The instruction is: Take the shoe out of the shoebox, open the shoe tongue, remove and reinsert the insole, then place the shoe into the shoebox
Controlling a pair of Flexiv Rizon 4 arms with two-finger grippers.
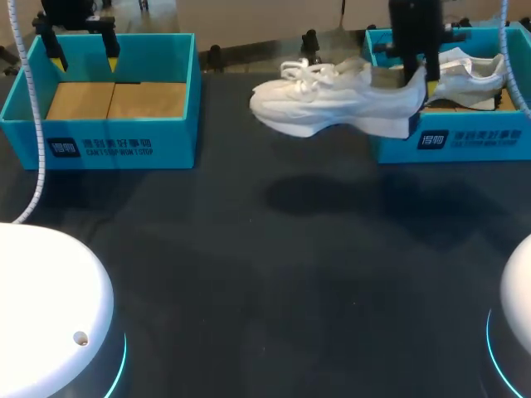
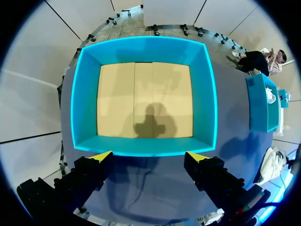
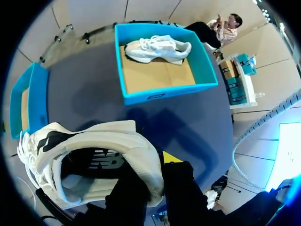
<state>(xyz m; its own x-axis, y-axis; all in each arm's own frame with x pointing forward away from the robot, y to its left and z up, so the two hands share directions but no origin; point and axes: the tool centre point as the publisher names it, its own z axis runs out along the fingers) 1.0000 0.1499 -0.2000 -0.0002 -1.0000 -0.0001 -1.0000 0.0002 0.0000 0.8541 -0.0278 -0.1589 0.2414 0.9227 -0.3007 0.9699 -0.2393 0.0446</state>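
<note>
Right gripper [image 1: 421, 83] is clamped on the shoe [image 1: 340, 104] at its heel, above the table [image 1: 274, 274]. Slip could be caused by toe-side overhang.

The lifted shoe [image 1: 340, 104] is hanging between the left box [image 1: 116, 141] and right box [image 1: 465, 145], blocking that gap. A second shoe [image 1: 469, 75] is occupying the right box's far side. The table [image 1: 274, 274] is offering wide passage nearer.

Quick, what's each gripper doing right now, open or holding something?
Left gripper: open, empty, above the left shoebox.
Right gripper: shut on the white sneaker at its heel.
</note>
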